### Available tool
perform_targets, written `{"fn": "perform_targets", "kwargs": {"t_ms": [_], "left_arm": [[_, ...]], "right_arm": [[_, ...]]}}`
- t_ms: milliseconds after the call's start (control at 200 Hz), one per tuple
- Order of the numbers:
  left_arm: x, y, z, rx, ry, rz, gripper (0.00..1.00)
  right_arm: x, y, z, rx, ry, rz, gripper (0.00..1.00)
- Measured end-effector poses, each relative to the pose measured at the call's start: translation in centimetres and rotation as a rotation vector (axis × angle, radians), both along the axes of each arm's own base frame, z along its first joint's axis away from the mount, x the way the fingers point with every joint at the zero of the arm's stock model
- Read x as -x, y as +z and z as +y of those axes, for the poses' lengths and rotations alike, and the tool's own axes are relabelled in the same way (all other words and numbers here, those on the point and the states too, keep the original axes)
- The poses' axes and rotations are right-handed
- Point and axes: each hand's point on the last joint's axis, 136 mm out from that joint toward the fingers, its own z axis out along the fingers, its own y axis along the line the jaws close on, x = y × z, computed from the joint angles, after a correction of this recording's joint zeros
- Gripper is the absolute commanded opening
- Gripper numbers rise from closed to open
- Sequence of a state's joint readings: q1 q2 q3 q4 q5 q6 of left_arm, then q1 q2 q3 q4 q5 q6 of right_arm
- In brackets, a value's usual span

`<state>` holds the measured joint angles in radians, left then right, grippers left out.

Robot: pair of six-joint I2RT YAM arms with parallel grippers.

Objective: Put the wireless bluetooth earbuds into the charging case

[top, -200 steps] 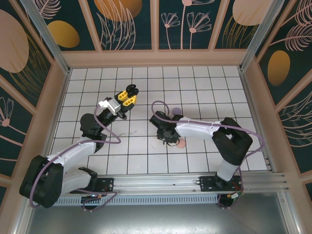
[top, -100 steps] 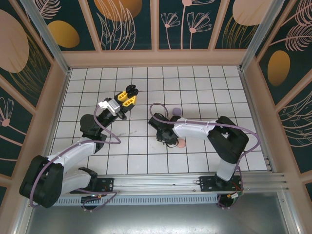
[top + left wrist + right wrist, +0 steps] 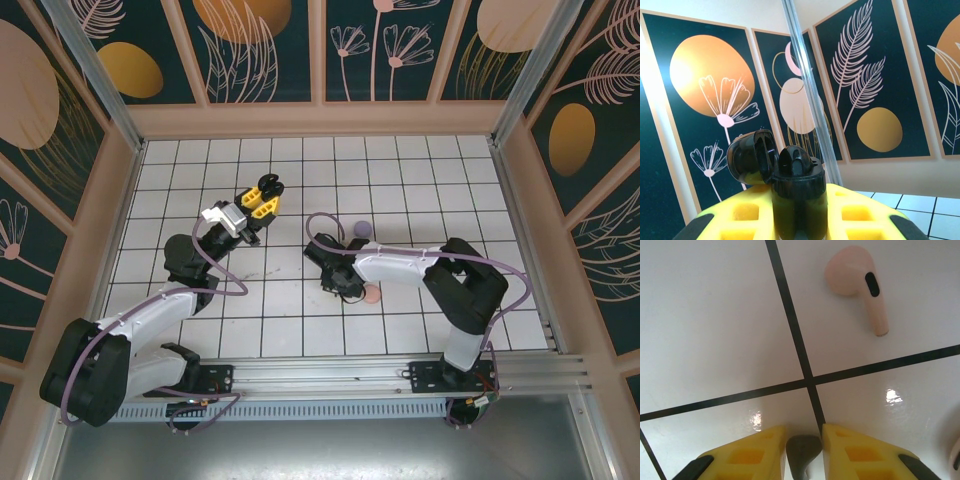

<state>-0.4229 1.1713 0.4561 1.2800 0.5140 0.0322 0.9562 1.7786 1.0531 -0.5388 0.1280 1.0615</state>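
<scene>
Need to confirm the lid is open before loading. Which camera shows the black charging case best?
Left wrist view: the black charging case sits close up between the left hand's yellow fingers, lid swung open. From the top external view it is a tiny dark speck at that hand's tip.

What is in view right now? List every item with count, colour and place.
charging case: one, black, lid open, held in left pincer
pink earbud: one, pinkish-tan, on a tile ahead of right pincer
dark earbud: one, dark grey, between right pincer's fingers
lavender item: one, round, on table beyond right pincer
pinkish item: one, round, on table beside right pincer
table: one, white tiles, black grid lines
wall panels: several, dark floral prints, around table
left pincer: one, yellow fingers, shut on charging case
right pincer: one, yellow fingers, low over table, closing on dark earbud
</scene>
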Motion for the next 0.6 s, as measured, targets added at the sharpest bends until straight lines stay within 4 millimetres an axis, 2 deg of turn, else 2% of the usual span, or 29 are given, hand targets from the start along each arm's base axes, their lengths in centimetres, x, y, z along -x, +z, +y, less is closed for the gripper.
{"fn": "perform_targets", "kwargs": {"t_ms": [370,601], "left_arm": [[0.00,-0.01,-0.01,0.000,-0.001,0.001,0.00],[-0.01,-0.02,0.00,0.000,0.000,0.002,0.00]], "right_arm": [[-0.03,-0.01,-0.04,0.005,0.002,-0.004,0.18],[-0.14,0.39,0.15,-0.004,0.010,-0.018,0.17]]}}
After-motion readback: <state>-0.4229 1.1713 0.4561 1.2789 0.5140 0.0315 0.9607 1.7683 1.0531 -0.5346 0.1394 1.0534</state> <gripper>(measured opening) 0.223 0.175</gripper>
